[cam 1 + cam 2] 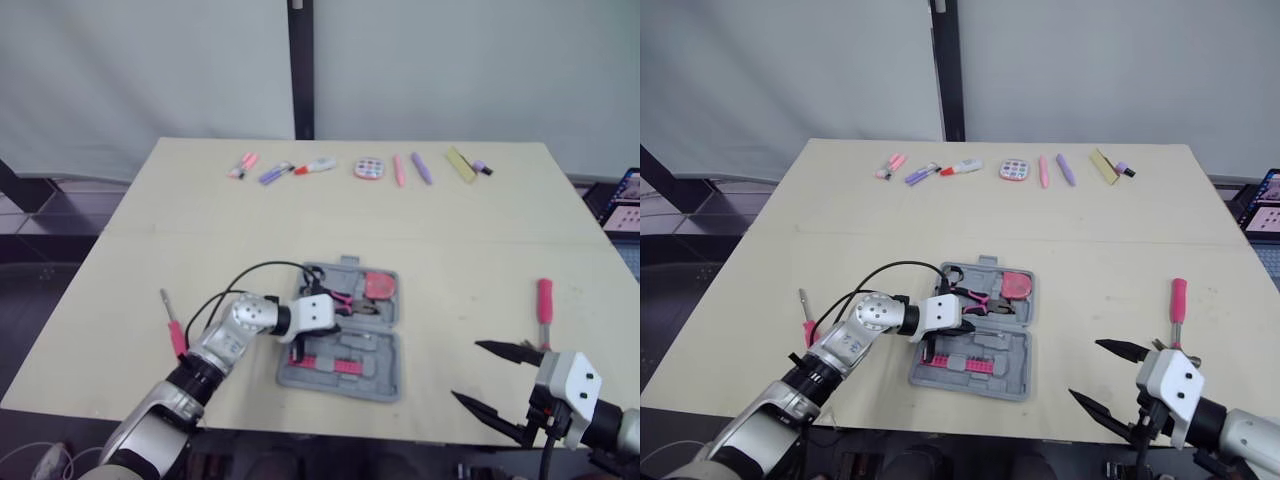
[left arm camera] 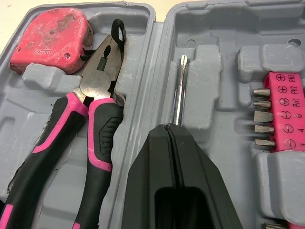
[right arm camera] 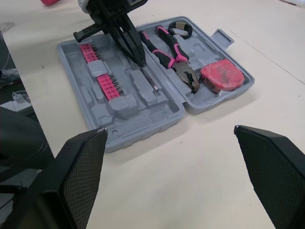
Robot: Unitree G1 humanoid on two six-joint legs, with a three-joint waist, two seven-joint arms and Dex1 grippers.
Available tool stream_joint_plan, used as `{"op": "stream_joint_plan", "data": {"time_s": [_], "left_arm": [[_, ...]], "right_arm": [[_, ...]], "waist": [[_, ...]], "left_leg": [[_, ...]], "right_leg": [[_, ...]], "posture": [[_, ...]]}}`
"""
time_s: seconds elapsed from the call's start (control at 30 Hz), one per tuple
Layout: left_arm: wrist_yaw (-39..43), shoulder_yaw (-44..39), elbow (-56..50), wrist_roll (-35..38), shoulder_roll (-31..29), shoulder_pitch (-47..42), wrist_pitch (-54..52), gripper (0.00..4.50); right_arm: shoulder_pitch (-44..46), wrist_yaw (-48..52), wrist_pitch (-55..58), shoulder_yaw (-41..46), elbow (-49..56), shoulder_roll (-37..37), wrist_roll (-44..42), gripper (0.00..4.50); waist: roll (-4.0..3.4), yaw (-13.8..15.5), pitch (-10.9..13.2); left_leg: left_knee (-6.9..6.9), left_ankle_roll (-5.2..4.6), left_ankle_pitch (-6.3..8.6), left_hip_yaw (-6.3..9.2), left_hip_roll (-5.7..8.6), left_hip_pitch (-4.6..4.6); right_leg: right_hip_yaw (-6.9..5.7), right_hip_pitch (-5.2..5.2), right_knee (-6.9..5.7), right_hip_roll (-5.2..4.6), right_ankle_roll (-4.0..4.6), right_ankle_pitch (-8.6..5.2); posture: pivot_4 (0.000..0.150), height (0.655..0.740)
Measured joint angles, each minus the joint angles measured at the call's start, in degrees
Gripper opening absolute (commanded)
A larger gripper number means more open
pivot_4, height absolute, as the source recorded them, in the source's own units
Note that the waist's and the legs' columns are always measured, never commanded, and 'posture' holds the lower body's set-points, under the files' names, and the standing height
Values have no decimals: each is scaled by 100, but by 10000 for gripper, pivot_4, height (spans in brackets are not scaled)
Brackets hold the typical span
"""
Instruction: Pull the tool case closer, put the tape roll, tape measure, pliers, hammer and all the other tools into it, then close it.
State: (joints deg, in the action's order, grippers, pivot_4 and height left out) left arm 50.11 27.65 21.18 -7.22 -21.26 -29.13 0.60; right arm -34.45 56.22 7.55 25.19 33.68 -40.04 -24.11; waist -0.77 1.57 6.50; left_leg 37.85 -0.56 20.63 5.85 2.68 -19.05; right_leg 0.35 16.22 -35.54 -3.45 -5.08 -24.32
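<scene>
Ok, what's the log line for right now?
tool case: open | inside: pliers, tape measure | left pincer: shut, tips at metal shaft | right pincer: open | pink-handled tool: on table

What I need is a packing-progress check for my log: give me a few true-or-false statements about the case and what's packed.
1. The tool case is open. True.
2. The pliers lie on the table. False: they lie inside the case, beside the tape measure.
3. The right tool is open. True.
4. The pink-handled hammer near the right tool is packed. False: it lies on the table, outside the case.
</scene>
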Motion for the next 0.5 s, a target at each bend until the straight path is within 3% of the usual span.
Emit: {"op": "stream_joint_plan", "data": {"time_s": [0.27,0.5], "left_arm": [[8,16,36,0,25,0,-2,388],[7,101,164,-62,58,-84,-2,388]], "right_arm": [[5,0,2,0,0,-4,1,45000],[-13,0,3,0,0,-5,2,45000]], "waist": [[0,5,0],[0,13,-1]], "left_leg": [[-14,0,0,7,0,4],[-69,1,-1,8,0,79]], "right_leg": [[-1,-37,26,0,-1,-1],[6,-108,113,-6,-8,-4]], "posture": [[1500,7336],[1500,7336]]}}
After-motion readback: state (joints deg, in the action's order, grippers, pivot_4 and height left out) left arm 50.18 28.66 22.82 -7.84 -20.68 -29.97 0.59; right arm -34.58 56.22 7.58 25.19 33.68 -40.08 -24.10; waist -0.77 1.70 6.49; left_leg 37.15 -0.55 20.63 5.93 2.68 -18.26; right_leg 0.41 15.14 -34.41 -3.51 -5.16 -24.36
